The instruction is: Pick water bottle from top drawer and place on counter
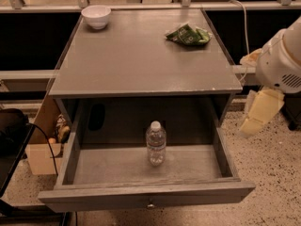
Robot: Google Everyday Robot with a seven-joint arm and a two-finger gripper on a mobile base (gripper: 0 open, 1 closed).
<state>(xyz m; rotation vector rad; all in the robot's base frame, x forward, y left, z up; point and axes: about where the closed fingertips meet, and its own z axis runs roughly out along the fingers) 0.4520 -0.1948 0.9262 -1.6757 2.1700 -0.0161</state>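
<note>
The water bottle stands upright in the middle of the open top drawer, clear with a white cap. The drawer is pulled fully out below the counter, and its small knob shows at the front centre. My arm's white body enters from the right edge. My cream-coloured gripper hangs below it, to the right of the cabinet and over the floor. It is level with the drawer's right side and well apart from the bottle.
A white bowl sits at the counter's back left corner and a green crumpled bag at its back right. A cardboard box and a dark object stand left of the cabinet. Speckled floor lies to the right.
</note>
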